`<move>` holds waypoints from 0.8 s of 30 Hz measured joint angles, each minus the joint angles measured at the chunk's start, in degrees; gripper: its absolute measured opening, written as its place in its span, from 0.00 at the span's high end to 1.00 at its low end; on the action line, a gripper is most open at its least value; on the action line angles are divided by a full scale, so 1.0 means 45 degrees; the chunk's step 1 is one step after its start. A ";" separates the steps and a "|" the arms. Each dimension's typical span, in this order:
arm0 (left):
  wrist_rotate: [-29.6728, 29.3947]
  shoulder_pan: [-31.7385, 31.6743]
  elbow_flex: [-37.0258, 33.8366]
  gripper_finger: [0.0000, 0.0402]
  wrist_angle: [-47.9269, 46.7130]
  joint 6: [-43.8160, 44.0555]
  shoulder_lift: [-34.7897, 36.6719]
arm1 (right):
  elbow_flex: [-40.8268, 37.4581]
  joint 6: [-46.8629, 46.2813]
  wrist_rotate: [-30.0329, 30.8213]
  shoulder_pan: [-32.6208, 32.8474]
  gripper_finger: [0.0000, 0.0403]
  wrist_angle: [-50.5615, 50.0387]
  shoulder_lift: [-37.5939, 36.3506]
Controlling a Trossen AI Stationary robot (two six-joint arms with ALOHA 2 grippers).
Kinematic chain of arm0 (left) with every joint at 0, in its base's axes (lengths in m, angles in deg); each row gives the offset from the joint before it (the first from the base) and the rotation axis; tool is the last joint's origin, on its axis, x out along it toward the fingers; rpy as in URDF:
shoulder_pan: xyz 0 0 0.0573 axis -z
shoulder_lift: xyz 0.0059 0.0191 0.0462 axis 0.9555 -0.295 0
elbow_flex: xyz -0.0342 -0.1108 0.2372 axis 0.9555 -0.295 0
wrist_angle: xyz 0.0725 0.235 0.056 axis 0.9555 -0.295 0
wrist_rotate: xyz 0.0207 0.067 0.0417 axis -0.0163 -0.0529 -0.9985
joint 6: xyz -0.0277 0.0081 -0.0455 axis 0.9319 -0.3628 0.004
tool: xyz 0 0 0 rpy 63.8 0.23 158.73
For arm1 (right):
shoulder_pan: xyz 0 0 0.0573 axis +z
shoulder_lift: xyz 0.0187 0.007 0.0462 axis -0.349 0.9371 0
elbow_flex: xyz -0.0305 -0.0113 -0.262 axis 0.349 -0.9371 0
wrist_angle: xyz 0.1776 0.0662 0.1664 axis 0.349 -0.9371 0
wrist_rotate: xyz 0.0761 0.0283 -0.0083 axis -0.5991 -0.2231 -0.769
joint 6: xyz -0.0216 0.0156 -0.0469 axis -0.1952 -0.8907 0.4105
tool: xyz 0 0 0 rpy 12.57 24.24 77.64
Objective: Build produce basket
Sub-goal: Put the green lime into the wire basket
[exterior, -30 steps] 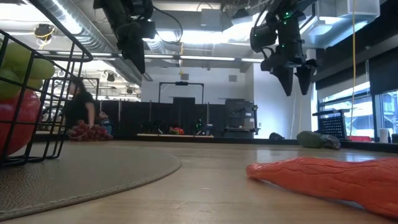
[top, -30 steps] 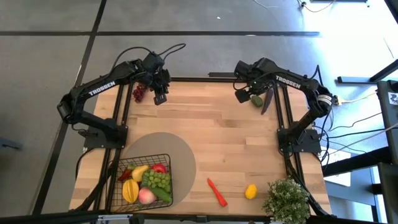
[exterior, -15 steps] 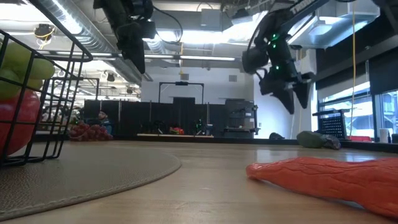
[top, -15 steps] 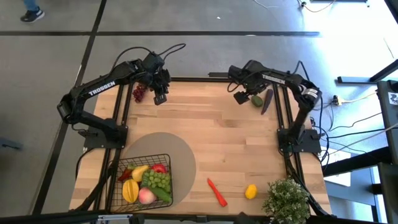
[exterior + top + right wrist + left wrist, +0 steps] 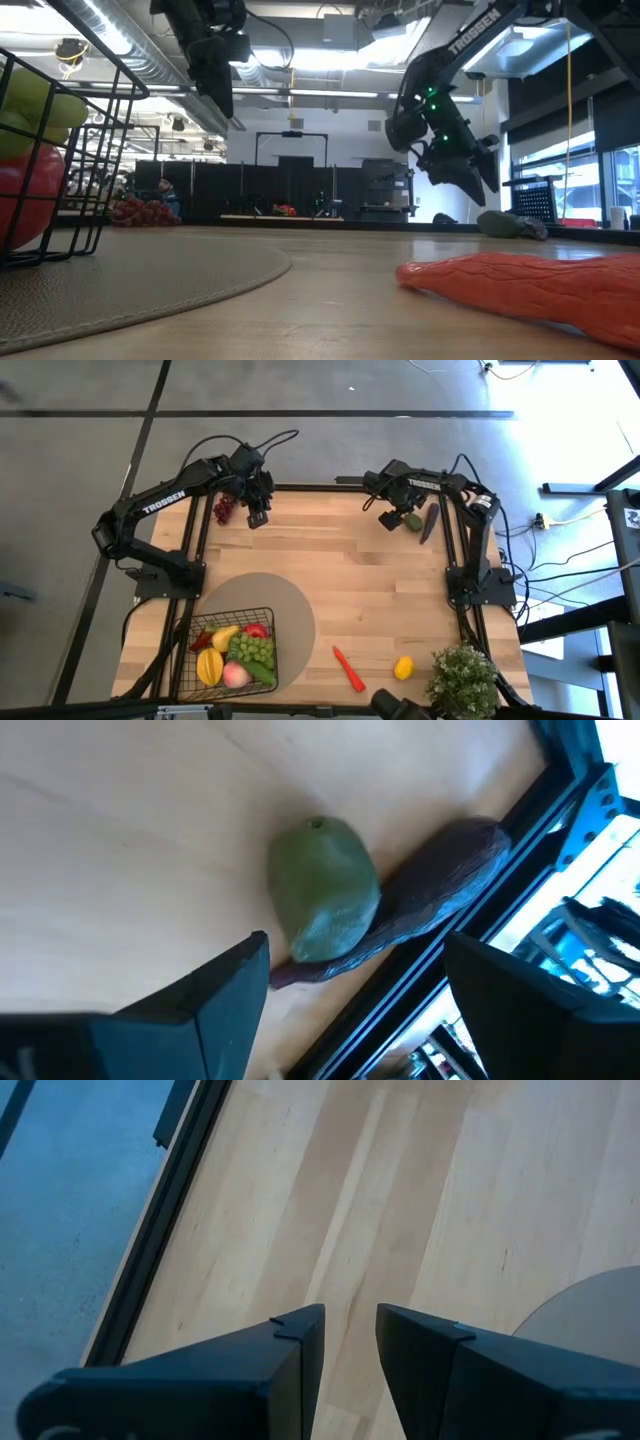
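My right gripper [image 5: 345, 985] hangs with its fingers spread wide and nothing between them, just short of a green fruit [image 5: 323, 888] at the far right corner of the table [image 5: 380, 580]. That fruit is dull green and rounded, with a small dimple at one end, and it lies touching a long dark purple eggplant [image 5: 440, 890] that runs along the table's black edge rail. In the high view the pair sits just beside that gripper, the eggplant [image 5: 431, 521] nearest the rail.

My left gripper [image 5: 350, 1342] is at the far left corner, held above bare wood, its fingers a narrow gap apart and gripping nothing. A bunch of purple grapes [image 5: 223, 510] lies just beside it, near the table's edge.

The basket [image 5: 232, 650] stands at the near left, on a round tan mat [image 5: 290, 605]. It is black wire mesh and holds green grapes [image 5: 255, 650], yellow fruits, something red and a pink peach [image 5: 236, 675]; the pieces overlap, so I cannot tell each apart. The low view cuts the basket off at its left edge.

A red chili [image 5: 349, 669] and a lemon [image 5: 403, 667] lie on the near wood, well apart from the basket, beside a potted plant [image 5: 460, 680].
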 joint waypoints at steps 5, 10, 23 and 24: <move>-0.0003 0.0000 0.0000 0.79 -0.0001 0.0000 0.0000 | 0.0000 0.0004 0.0368 -0.0014 0.29 0.0132 0.0247; 0.0001 0.0000 0.0000 0.79 -0.0001 0.0000 0.0000 | 0.0000 -0.0189 0.0469 -0.0013 0.29 0.0195 0.0495; -0.0003 0.0000 0.0000 0.79 -0.0001 0.0000 0.0000 | 0.0000 -0.0476 0.0345 -0.0009 0.29 0.0352 0.0710; 0.0002 0.0000 0.0000 0.79 -0.0001 0.0000 0.0000 | 0.0000 -0.0550 -0.0084 -0.0004 0.29 0.0316 0.0710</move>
